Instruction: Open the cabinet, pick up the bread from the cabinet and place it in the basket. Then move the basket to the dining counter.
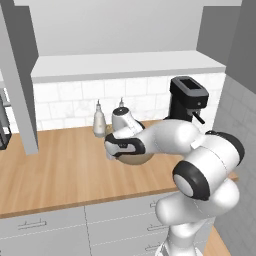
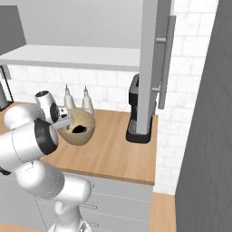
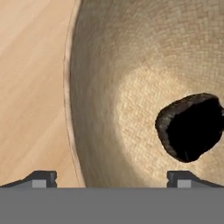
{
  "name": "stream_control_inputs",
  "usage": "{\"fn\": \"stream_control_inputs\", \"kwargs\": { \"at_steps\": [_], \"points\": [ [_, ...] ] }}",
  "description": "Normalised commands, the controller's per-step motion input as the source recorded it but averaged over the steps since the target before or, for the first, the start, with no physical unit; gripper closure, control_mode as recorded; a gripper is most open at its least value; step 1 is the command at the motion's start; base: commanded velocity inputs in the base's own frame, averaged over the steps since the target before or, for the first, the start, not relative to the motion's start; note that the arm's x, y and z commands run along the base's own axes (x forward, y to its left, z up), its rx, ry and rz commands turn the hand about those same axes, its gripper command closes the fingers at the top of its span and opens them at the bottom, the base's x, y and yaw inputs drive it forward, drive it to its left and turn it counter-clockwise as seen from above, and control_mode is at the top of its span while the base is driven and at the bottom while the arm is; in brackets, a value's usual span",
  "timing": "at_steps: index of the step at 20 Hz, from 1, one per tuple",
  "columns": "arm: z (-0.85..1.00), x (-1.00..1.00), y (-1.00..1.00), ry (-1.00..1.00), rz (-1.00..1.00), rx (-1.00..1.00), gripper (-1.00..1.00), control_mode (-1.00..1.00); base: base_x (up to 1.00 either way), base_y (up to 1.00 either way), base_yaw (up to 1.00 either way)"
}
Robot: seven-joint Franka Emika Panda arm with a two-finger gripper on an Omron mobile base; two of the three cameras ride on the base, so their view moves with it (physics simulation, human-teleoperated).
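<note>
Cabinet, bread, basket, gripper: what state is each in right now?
cabinet: doors swung open.
bread: lying inside the basket, not held.
basket: upright on the wood counter, near the two white bottles.
gripper: open, one fingertip on each side of the basket rim, holding nothing.

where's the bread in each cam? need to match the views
Left base view: the arm is in front of the basket, so I cannot make out the bread.
Right base view: bread is a dark lump inside the basket, left of centre.
Hand view: bread lies on the basket floor, right of centre, above the open gripper.
Shared landmark: the tan basket on the wood counter.
</note>
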Motion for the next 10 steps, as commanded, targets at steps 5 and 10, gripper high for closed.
{"fn": "stream_control_inputs", "kwargs": {
  "at_steps": [5, 10],
  "points": [
    [-0.08, 0.00, 0.00, -0.01, 0.02, 0.00, 1.00, -1.00, 0.00, 0.00, 0.00],
    [-0.02, 0.00, 0.00, -0.02, 0.02, 0.00, 1.00, -1.00, 0.00, 0.00, 0.00]
  ]
}}
